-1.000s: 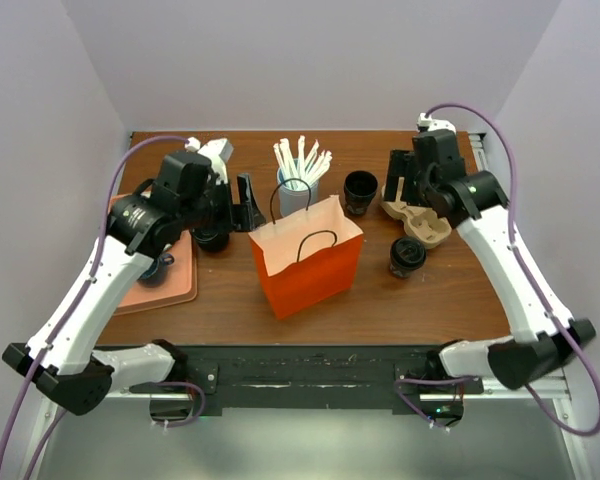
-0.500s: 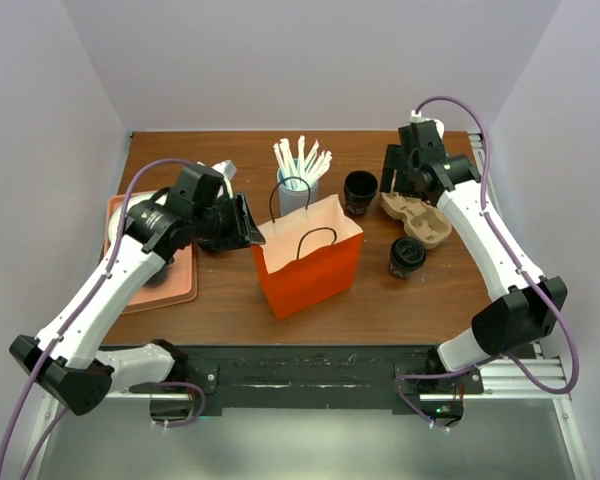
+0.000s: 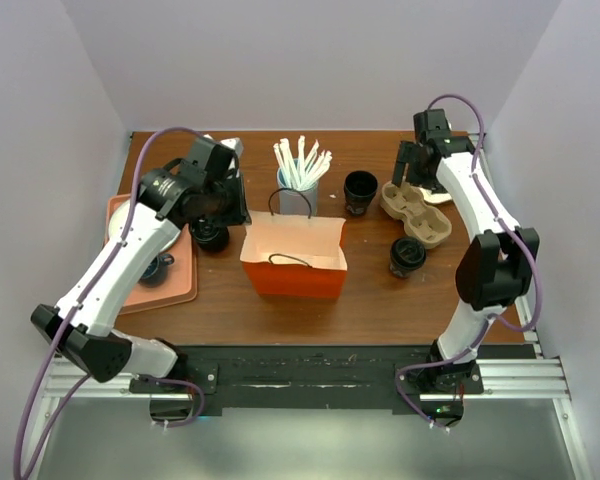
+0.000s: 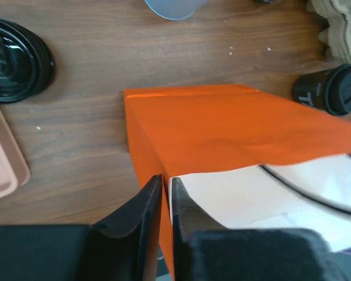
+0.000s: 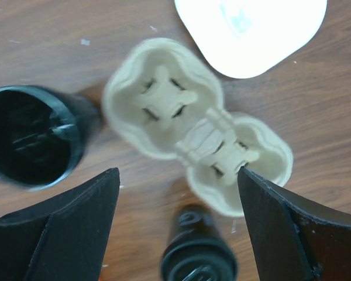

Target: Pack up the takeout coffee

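The takeout coffee (image 3: pixel 407 257), a small dark brown cup with a black lid, stands on the table right of the orange paper bag (image 3: pixel 292 270). The left wrist view shows the coffee (image 4: pixel 333 89) beyond the bag (image 4: pixel 234 123). My left gripper (image 3: pixel 242 215) is shut on the bag's left wall; in its wrist view the left gripper (image 4: pixel 167 178) has one finger inside and one outside. The bag's mouth stands open, white inside. My right gripper (image 3: pixel 408 165) hangs open at the back right. In its wrist view the right gripper (image 5: pixel 178 172) is above the cardboard cup carrier, holding nothing.
A cardboard cup carrier (image 3: pixel 416 213) lies behind the coffee. An open all-black cup (image 3: pixel 360 192) and a blue straw holder (image 3: pixel 297 190) stand behind the bag. A black lid (image 3: pixel 212 237) lies beside the pink tray (image 3: pixel 180 290) at the left.
My left gripper moved to the bag's left edge and closed on it; the bag turned square and its mouth spread open. My right arm drew back toward the far right corner.
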Robot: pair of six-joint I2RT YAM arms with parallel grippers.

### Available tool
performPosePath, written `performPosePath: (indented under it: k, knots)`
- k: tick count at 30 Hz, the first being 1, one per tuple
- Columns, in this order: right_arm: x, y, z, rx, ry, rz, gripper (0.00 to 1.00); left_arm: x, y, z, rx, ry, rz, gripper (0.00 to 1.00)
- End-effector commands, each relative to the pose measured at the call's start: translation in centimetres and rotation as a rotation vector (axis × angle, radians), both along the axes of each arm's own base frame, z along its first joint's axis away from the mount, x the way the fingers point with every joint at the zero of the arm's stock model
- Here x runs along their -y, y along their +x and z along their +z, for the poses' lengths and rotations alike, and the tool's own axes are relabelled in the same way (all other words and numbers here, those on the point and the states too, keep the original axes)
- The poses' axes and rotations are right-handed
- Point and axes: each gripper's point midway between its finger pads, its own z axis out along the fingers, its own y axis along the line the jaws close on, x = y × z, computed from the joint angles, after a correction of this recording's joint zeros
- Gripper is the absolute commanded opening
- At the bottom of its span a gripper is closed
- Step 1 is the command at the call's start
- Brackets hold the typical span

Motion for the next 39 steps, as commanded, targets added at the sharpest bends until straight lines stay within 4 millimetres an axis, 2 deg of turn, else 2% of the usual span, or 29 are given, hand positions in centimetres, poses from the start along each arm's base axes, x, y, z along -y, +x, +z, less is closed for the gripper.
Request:
performPosePath:
  k: [1, 2, 5, 8, 13, 14, 18, 20, 21, 24, 25, 29, 32, 39]
  knots:
    - [1.7, 0.4, 0.4, -0.028, 0.030, 0.027, 0.84, -1.1, 1.3, 0.9, 0.048, 0.088, -0.031, 0.26]
    - [2.3, 0.5, 0.3, -0.026, 0.026, 0.006, 0.84, -1.2, 1.4, 0.8, 0.041, 0.099, -0.032, 0.37]
    - [3.4, 0.7, -0.6, -0.032, 0.009, -0.011, 0.81, -1.2, 1.4, 2.2, 0.065, 0.086, -0.031, 0.54]
    - [3.7, 0.7, -2.0, -0.082, 0.018, 0.034, 0.79, -1.2, 1.0, 2.9, 0.068, 0.073, -0.038, 0.61]
    - [2.5, 1.0, -2.8, -0.100, 0.026, 0.222, 0.78, -1.5, -0.2, 3.1, 0.057, 0.063, -0.050, 0.66]
    - [1.7, 1.1, -3.0, -0.099, 0.054, 0.275, 0.78, -1.5, -0.4, 3.0, 0.056, 0.059, -0.048, 0.67]
    - [2.1, 1.4, -3.8, -0.108, 0.018, 0.333, 0.79, -1.8, -0.9, 3.5, 0.064, 0.046, -0.038, 0.69]
    - [1.8, 1.4, -4.7, -0.134, 0.030, 0.382, 0.75, -1.6, -1.1, 3.4, 0.055, 0.028, -0.041, 0.70]
    - [1.7, 1.8, -4.3, -0.127, 0.028, 0.395, 0.72, -1.4, -1.3, 3.4, 0.052, 0.020, -0.045, 0.70]
    - [1.4, 1.8, -5.1, -0.151, 0.053, 0.426, 0.65, -1.0, -1.6, 3.2, 0.037, -0.015, -0.039, 0.71]
    - [1.4, 1.7, -5.3, -0.155, 0.056, 0.435, 0.65, -0.6, -1.6, 3.7, 0.057, -0.045, -0.045, 0.71]
    - [1.5, 1.3, -5.9, -0.167, 0.072, 0.456, 0.65, -0.3, -2.0, 3.6, 0.041, -0.070, -0.051, 0.72]
    - [3.0, 0.9, -6.7, -0.188, 0.072, 0.443, 0.66, -0.5, -2.2, 2.9, 0.012, -0.047, -0.054, 0.72]
    - [2.8, 0.0, -7.9, -0.226, 0.069, 0.502, 0.64, -0.7, -2.2, 3.1, 0.017, -0.031, -0.057, 0.73]
